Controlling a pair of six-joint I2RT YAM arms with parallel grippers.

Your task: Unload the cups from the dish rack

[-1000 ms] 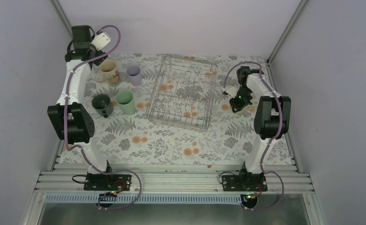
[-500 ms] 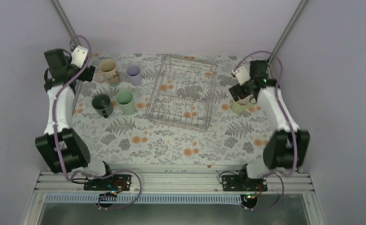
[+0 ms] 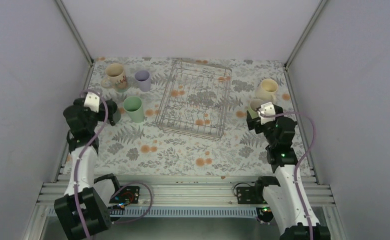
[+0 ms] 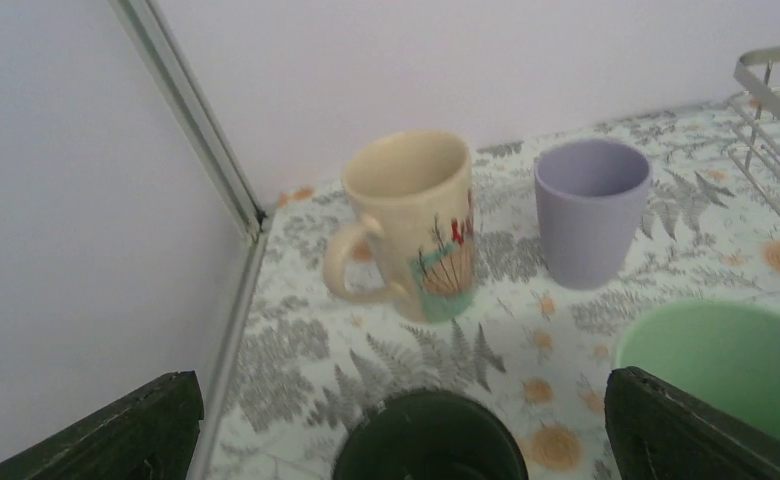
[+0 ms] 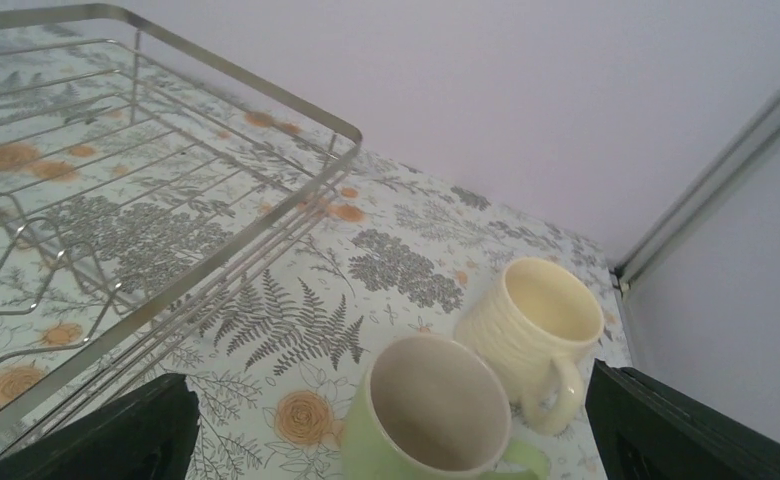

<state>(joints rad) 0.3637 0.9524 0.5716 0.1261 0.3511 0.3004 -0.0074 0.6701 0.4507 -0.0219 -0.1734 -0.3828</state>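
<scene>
The dish rack [image 3: 195,97] stands at mid-table with no cup in it; its rim [image 5: 216,255] fills the left of the right wrist view. Left of it stand a beige marked mug [image 3: 116,76] [image 4: 416,225], a lavender cup [image 3: 142,80] [image 4: 591,210] and a pale green cup [image 3: 133,109] [image 4: 731,365]. My left gripper [image 3: 109,111] hangs open over a dark grey-green cup [image 4: 428,440], fingers [image 4: 146,430] apart from it. Right of the rack stand a cream mug [image 3: 267,90] [image 5: 541,320] and a pale green mug [image 3: 255,105] [image 5: 436,420]. My right gripper [image 3: 255,116] is open just short of that mug.
Enclosure walls and corner posts [image 3: 73,32] close in the back and sides. The left wall rail [image 4: 231,300] runs close beside the left gripper. Floral cloth [image 3: 183,147] covers the table in front of the rack.
The left arm has pulled back from the far corner toward the near edge. The right gripper opened and left the pale green mug standing beside the cream mug.
</scene>
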